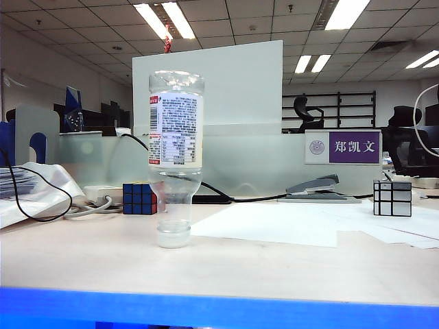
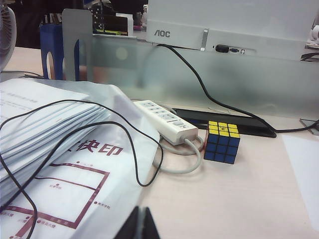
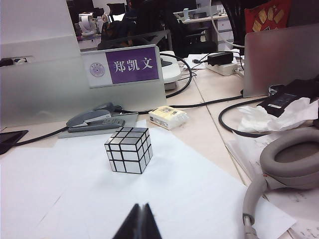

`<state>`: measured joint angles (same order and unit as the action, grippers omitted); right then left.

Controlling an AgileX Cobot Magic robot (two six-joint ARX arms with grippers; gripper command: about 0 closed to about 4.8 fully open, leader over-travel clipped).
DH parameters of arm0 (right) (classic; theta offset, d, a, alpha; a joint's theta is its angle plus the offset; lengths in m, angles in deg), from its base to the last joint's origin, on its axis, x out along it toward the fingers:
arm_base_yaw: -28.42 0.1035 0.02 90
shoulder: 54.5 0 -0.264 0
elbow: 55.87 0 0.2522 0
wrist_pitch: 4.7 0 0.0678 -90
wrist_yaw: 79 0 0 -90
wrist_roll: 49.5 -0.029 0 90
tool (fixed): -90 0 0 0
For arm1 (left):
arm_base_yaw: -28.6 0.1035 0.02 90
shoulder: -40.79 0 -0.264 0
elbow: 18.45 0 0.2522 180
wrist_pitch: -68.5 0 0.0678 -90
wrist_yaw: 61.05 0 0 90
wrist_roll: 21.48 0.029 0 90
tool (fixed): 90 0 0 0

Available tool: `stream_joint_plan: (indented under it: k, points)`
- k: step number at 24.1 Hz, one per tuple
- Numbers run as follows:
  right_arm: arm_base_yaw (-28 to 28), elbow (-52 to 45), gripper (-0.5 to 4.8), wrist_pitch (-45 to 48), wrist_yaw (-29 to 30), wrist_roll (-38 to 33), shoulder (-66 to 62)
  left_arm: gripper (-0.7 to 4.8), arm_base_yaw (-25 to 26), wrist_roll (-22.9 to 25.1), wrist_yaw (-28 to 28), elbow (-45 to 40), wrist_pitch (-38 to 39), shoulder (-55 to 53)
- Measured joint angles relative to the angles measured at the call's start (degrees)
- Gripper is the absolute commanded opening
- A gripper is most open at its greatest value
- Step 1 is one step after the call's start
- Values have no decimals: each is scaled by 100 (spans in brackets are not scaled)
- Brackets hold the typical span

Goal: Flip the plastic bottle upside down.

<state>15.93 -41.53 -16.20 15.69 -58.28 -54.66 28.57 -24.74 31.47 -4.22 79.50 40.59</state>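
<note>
The clear plastic bottle [image 1: 175, 154] stands on the table with its whitish cap [image 1: 173, 237] down and its base up; its white printed label [image 1: 175, 130] reads inverted. It shows only in the exterior view, where neither arm appears. My left gripper [image 2: 140, 214] is shut and empty, low over the table beside a stack of papers. In the right wrist view my right gripper [image 3: 142, 210] is likewise shut with nothing in it, above a white paper sheet [image 3: 124, 194]. Neither gripper is near the bottle.
A coloured puzzle cube [image 1: 139, 198] [image 2: 222, 142] sits behind the bottle by a white power strip [image 2: 167, 120] and cables. A silver mirror cube [image 1: 392, 197] [image 3: 128, 149], stapler [image 1: 319, 188] [image 3: 94, 119], name plate [image 1: 343, 147], headphones [image 3: 279, 169] and bagged papers [image 2: 55, 149] lie around.
</note>
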Motion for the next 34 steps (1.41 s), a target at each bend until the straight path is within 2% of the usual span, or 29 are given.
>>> stream_joint_plan:
  k: [24,30,34]
  points:
    - [0,0,-1,-22,11,0,0,-5,0,0,0,0,0,0]
    - [0,0,-1,-625,11,0,0,-5,0,0,0,0,0,0]
    - [0,0,-1,-597,48,0,0,-5,0,0,0,0,0,0]
